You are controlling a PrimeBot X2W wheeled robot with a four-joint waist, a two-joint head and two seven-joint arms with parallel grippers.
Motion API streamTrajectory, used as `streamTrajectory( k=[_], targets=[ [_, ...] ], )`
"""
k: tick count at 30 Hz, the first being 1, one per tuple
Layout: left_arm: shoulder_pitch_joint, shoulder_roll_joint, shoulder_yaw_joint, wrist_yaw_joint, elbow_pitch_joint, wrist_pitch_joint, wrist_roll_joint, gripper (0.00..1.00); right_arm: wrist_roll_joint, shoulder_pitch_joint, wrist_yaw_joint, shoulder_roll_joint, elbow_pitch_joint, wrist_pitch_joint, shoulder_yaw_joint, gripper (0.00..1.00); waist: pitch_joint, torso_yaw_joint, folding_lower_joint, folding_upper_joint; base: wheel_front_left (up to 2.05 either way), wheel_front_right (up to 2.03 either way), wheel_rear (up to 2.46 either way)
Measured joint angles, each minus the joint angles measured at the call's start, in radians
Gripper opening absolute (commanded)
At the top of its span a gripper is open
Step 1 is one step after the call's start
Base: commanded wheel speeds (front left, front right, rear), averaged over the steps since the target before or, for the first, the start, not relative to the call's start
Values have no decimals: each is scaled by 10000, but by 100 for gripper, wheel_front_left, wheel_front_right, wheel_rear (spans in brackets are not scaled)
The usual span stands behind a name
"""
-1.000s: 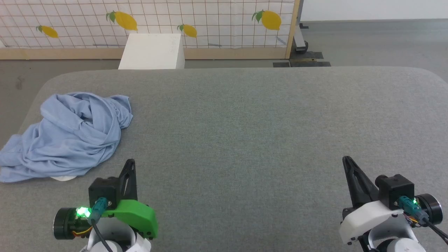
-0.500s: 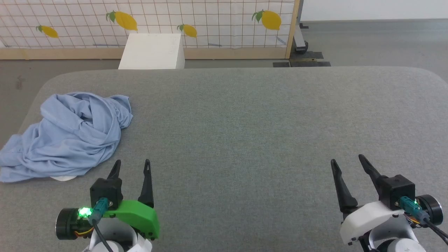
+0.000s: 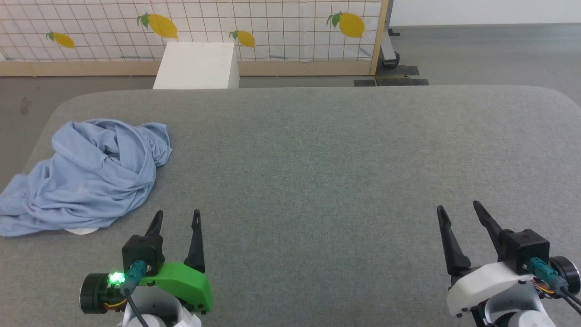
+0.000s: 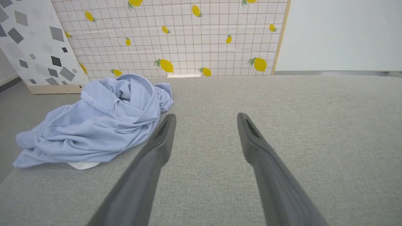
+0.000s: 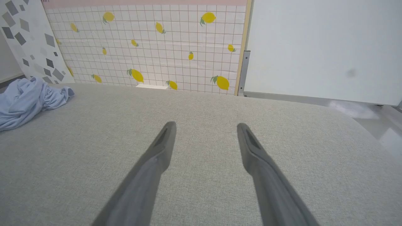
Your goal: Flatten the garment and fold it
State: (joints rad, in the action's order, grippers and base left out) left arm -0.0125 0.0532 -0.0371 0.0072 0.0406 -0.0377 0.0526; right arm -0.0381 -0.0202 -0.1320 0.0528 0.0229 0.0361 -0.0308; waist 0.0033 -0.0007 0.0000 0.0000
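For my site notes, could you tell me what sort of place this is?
Probably a robot test lab rather than a home: a wide grey fabric-covered table bearing a crumpled light blue knit shirt, a freestanding lemon-printed grid panel in a wooden frame as backdrop, and bare grey floor.

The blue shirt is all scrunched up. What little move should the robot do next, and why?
Probably reach the left gripper forward and left toward the shirt. Its jaws are open and empty, the shirt lies crumpled by the left edge of the table, and that arm is nearest.
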Motion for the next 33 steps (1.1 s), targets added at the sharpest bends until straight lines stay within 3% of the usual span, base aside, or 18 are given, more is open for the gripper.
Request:
streamTrajectory(
  k=[33],
  targets=[
    [-12,0,-362,324,336,-702,512,100,-516,-12,0,0,242,702,-489,100,44,44,1,0,0,0,0]
  ],
)
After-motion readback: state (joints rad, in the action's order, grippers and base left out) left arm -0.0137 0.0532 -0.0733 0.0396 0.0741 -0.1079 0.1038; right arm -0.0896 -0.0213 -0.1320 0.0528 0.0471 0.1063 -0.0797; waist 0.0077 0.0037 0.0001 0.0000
